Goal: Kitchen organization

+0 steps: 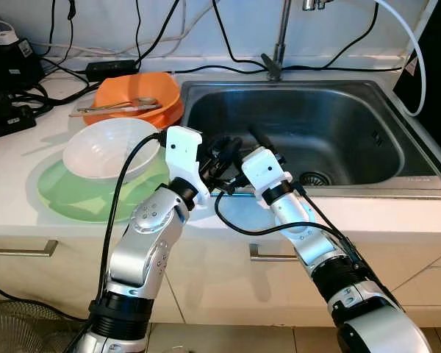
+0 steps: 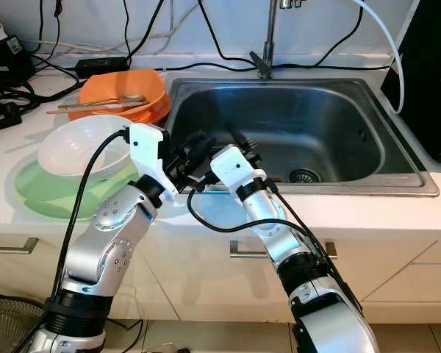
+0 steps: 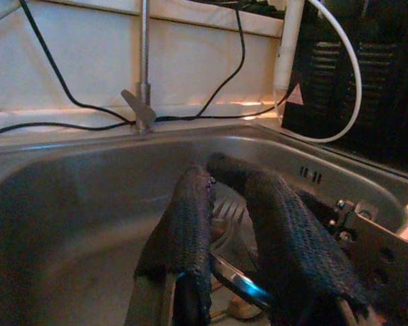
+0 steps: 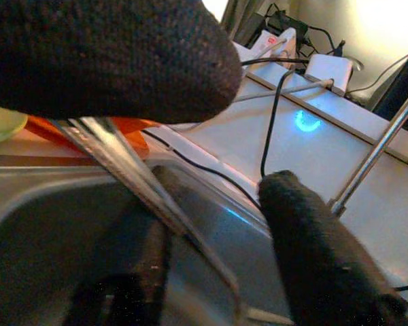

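Note:
Both grippers meet over the front left corner of the steel sink (image 1: pixel 367 185). My left gripper (image 1: pixel 224 151) is shut on a metal fork (image 3: pixel 228 212), whose handle runs back between the two fingers (image 3: pixel 190 224) and whose tines point into the basin. My right gripper (image 1: pixel 262 143) is right beside it and open. In the right wrist view the fork's shiny handle (image 4: pixel 144 185) passes just under the upper finger (image 4: pixel 109 54), while the lower finger (image 4: pixel 313 251) stands well apart from it.
On the counter to the left an orange bowl (image 1: pixel 143 90) holds utensils (image 1: pixel 117 107). A white bowl (image 1: pixel 106 151) sits on a green plate (image 1: pixel 70 200). The faucet (image 1: pixel 279 44) rises behind the sink. Cables and power bricks (image 1: pixel 7 66) crowd the back left.

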Robot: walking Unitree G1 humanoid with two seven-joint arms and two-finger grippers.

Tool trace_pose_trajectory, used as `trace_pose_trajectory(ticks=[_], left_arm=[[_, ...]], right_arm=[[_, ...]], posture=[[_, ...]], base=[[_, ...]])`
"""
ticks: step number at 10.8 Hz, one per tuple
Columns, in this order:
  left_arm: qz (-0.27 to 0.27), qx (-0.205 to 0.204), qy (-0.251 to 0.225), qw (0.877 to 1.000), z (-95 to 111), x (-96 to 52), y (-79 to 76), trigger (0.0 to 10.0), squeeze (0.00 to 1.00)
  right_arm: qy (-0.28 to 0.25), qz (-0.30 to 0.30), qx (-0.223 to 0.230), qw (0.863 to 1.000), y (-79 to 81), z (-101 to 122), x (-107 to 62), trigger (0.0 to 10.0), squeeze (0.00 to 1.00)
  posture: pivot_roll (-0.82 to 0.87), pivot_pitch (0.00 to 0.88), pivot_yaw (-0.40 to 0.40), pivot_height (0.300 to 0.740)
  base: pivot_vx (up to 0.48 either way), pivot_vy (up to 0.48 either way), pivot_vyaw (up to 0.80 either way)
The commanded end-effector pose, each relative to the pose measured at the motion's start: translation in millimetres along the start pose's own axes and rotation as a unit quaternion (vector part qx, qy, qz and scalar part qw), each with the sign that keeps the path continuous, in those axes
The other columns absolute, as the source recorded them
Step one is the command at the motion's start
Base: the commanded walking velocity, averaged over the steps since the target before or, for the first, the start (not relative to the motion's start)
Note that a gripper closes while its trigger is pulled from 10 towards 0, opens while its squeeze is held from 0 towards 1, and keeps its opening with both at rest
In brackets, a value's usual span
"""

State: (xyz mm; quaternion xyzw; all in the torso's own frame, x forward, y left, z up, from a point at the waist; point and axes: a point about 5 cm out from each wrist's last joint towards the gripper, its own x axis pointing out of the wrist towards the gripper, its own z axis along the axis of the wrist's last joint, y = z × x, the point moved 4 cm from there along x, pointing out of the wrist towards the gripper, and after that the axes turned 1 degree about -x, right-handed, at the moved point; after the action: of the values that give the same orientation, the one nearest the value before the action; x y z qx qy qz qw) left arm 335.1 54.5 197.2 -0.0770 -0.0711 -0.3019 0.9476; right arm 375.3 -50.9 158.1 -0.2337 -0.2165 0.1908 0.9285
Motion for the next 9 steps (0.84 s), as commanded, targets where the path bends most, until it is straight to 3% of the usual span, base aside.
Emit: trace_pose_trajectory(ticks=[1,9], left_arm=[[-0.002,-0.005,0.012,1.0,-5.2,-0.3,-1.1,10.0,0.0],[0.007,-0.003,0.005,1.0,-2.2,-0.6,1.7,10.0,0.0]], right_arm=[[-0.006,0.0,0.004,1.0,0.5,4.6,3.0,0.0,0.0],[0.003,0.011,0.004,1.0,4.7,0.7,1.5,0.0,0.0]], posture=[[0.12,0.0,0.071,0.74],[0.13,0.0,0.068,0.74]], base=[[0.0,0.0,0.0],[0.0,0.0,0.0]])
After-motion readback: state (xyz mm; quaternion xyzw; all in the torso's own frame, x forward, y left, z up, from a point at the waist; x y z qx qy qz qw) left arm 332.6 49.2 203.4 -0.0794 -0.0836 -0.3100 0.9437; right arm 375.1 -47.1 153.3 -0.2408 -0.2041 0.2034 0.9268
